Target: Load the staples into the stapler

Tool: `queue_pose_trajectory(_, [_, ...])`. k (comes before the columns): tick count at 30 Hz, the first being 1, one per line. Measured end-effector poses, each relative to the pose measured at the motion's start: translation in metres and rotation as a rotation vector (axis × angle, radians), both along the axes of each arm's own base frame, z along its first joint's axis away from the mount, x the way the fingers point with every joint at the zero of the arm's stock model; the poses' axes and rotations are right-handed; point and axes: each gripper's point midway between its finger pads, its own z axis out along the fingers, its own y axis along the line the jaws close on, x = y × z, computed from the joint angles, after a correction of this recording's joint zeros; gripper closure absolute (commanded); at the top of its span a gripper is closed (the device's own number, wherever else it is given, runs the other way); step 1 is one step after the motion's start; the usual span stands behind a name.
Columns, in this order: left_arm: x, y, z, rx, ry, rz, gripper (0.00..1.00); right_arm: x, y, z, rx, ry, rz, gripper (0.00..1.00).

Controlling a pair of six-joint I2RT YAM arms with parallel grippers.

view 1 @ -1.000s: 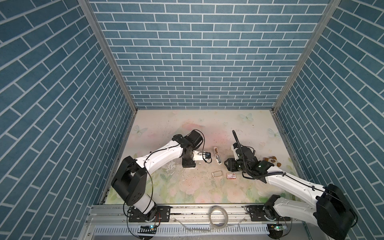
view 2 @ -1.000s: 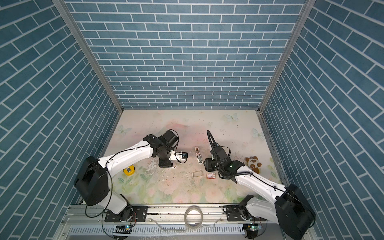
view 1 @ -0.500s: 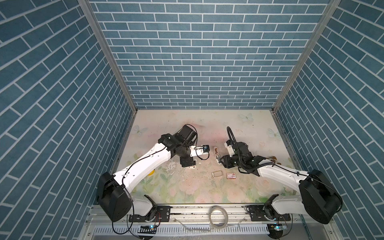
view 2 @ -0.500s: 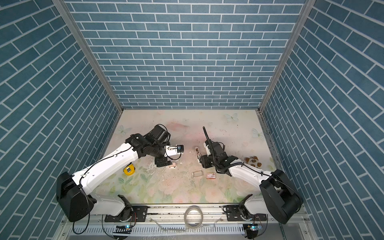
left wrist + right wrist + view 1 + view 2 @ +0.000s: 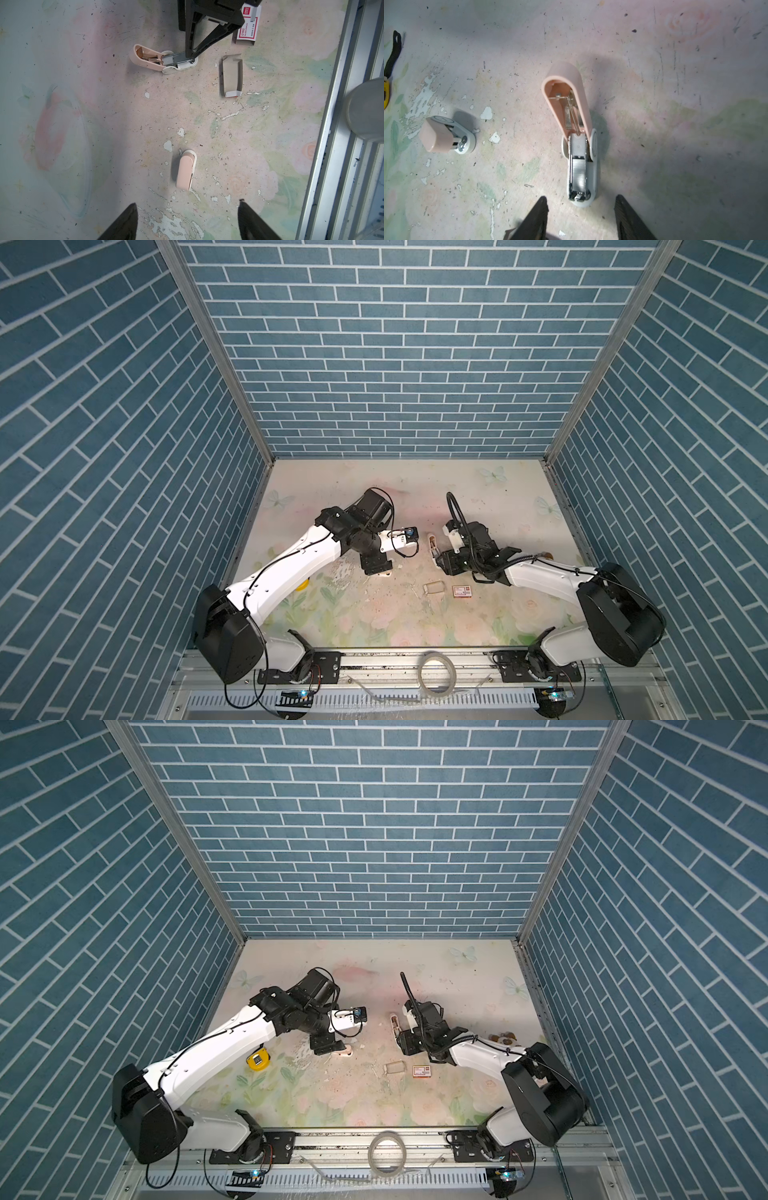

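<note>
A pink stapler (image 5: pixel 577 145) lies flat with its lid flipped open, also seen as stapler (image 5: pixel 432 545) (image 5: pixel 395 1023) (image 5: pixel 164 60). Shiny silver metal fills its channel; I cannot tell whether that is the staples. A few loose staples lie on the table. My right gripper (image 5: pixel 580 198) (image 5: pixel 445 563) (image 5: pixel 409 1043) is open just off the stapler's front end, holding nothing. A second, closed pink stapler (image 5: pixel 186 170) (image 5: pixel 446 135) (image 5: pixel 384 573) lies ahead of my left gripper (image 5: pixel 187 204) (image 5: pixel 376 568) (image 5: pixel 325 1045), which is open and empty.
An empty cardboard tray (image 5: pixel 232 75) (image 5: pixel 432 587) and a red-and-white box (image 5: pixel 248 25) (image 5: pixel 462 591) lie near the front. A yellow tape measure (image 5: pixel 257 1060) sits under the left arm. A brown-and-white toy bear lies near the right wall. A tape roll (image 5: pixel 436 670) rests on the front rail.
My right gripper has shifted a little left and away, up to the open stapler's front end. Both arms have changed posture. My left gripper stays over the closed stapler, its jaws wider.
</note>
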Motion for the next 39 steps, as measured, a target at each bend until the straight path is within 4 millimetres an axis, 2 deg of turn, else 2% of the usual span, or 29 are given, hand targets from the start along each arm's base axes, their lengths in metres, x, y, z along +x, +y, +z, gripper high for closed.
queue_pose_trajectory(5, [-0.001, 0.0, 0.003, -0.013, -0.003, 0.001, 0.23, 0.008, 0.011, 0.002, 0.007, -0.003, 0.033, 0.48])
queue_pose_trajectory(16, [-0.001, 0.0, 0.004, -0.027, 0.01, 0.007, 0.24, 0.017, 0.018, -0.013, -0.04, 0.024, 0.057, 0.5])
queue_pose_trajectory(25, [0.0, 0.001, 0.004, -0.035, 0.018, 0.019, 0.25, 0.019, 0.021, -0.028, -0.082, 0.048, 0.092, 0.59])
queue_pose_trajectory(33, [0.001, 0.002, 0.005, -0.042, 0.025, 0.032, 0.25, 0.021, 0.023, -0.029, -0.098, 0.039, 0.12, 0.69])
queue_pose_trajectory(39, [0.003, 0.003, 0.005, -0.045, 0.027, 0.042, 0.25, 0.021, 0.028, -0.028, -0.12, 0.029, 0.151, 0.7])
